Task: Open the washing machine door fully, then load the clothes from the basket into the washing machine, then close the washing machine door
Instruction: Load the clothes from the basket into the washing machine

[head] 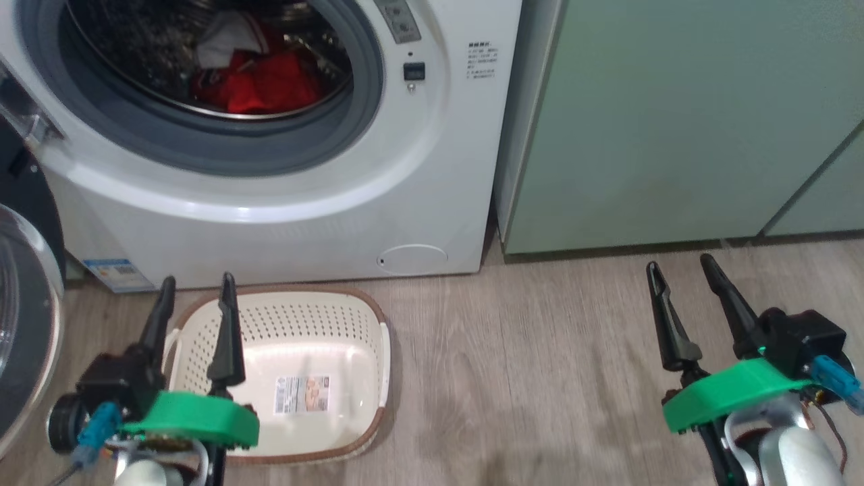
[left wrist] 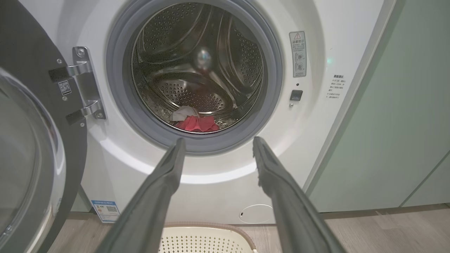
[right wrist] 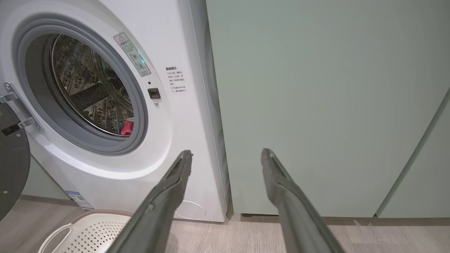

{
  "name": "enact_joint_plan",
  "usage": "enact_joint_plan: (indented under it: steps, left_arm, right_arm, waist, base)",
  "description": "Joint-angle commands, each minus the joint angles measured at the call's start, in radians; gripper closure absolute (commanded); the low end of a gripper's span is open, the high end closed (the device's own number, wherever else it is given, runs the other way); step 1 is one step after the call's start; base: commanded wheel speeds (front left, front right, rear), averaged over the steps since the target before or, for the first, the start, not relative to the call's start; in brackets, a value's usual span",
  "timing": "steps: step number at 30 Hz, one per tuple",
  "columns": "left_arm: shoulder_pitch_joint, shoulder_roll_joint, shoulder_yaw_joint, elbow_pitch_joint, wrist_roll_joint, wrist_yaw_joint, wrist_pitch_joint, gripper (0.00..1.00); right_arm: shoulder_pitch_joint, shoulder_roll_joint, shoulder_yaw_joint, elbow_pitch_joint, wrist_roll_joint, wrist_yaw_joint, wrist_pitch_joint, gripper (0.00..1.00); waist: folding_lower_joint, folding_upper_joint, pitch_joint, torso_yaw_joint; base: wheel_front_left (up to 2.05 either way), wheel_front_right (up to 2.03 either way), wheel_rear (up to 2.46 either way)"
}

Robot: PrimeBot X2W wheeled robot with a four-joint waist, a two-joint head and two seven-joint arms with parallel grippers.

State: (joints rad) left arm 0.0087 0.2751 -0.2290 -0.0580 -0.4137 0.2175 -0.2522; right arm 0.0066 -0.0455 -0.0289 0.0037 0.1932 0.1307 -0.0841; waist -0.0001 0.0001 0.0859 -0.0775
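Door: the washing machine door [head: 27,324] stands swung open at our left.
Clothes: the clothes [head: 270,84] lie in the drum [head: 135,47]; the basket [head: 317,324] is empty.
Grippers: our left gripper [head: 198,278] and right gripper [head: 678,263] are spread, holding nothing.
Handling: we judge the door rigid, hinged and glass-heavy; we push its black rim.

glossy white washing machine [left wrist: 218,189], shiny perforated steel drum [left wrist: 197,63], perforated plastic basket [head: 324,324], wood-look floor [head: 540,378].

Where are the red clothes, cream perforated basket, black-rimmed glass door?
Red and white clothes [head: 270,88]: head view, red fabric.
Cream perforated plastic basket [head: 304,324]: head view, perforated back wall.
Black-rimmed round glass door [left wrist: 24,35]: left wrist view, black rim.
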Motion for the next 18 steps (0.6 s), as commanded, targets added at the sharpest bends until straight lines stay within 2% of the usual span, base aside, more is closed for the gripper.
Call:
enact_joint_plan:
  steps: [1,18]
  left_arm:
    - [-0.016,0.005,0.033,-0.022,0.013,-0.005,-0.009,0.00]
    - [0.021,0.008,0.022,0.001,0.021,-0.003,-0.007,0.00]
  right_arm:
    - [-0.006,-0.005,0.020,-0.049,-0.011,0.000,0.007,0.00]
    - [0.041,-0.005,0.012,-0.100,-0.014,0.000,0.041,0.00]
  waist:
    - [0.0001,-0.0001,-0.025,0.002]
    - [0.0001,-0.0001,-0.074,0.002]
  base:
    - [0.00,0.00,0.00]
    - [0.00,0.00,0.00]
